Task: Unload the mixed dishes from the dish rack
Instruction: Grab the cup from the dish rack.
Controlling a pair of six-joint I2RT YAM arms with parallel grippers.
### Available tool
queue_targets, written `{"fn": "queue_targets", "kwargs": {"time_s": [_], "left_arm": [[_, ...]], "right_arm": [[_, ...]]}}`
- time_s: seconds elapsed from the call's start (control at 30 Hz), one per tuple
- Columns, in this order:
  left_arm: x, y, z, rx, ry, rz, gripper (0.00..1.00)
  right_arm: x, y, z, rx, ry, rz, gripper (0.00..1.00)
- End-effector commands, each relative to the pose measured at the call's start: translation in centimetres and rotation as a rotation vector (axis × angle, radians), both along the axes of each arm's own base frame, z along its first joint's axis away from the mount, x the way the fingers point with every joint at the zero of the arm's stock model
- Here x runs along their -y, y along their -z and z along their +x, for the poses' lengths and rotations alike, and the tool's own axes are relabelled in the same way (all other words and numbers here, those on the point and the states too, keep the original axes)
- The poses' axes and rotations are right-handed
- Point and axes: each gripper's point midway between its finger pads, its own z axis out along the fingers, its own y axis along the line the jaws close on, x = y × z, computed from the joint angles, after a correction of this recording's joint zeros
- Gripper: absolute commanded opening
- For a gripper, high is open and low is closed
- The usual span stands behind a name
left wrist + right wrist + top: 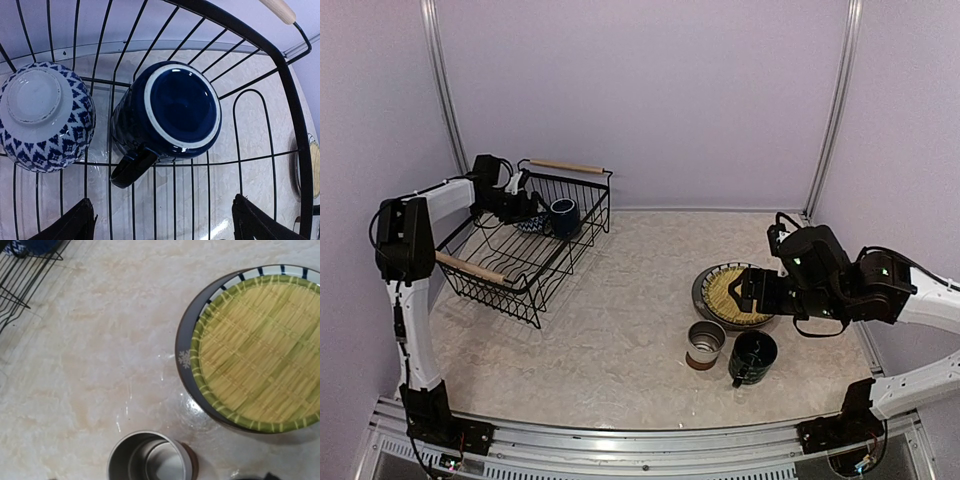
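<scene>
The black wire dish rack (470,267) stands at the left. Inside it, upside down, are a dark blue mug (563,215) and a small blue-and-white patterned bowl (532,225). My left gripper (533,210) is inside the rack, open and empty. In the left wrist view (165,227) it sits just short of the mug (175,112), whose handle points at it, and the bowl (42,117) is left of the mug. My right gripper (745,290) hovers by the plate stack, topped by the yellow straw plate (260,355). Its fingers are out of its wrist view.
The grey brown-based cup (705,343) and the dark green mug (753,357) stand upright on the table in front of the plate stack. The cup also shows in the right wrist view (150,457). Purple walls enclose the table on three sides.
</scene>
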Motion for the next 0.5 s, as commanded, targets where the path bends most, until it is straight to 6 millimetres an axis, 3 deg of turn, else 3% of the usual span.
{"fn": "queue_targets", "kwargs": {"time_s": [0.0,0.33,0.47], "left_arm": [[0.1,0.0,0.8,0.023,0.053,0.038,0.90],[0.7,3.2,2.0,-0.005,0.154,0.065,0.74],[1.2,3.2,2.3,0.019,0.186,0.073,0.70]], "right_arm": [[-0.6,-0.2,0.0,0.003,-0.013,0.001,0.87],[-0.8,-0.7,0.1,0.009,-0.010,0.030,0.86],[-0.8,-0.8,0.2,0.015,-0.004,0.033,0.86]]}}
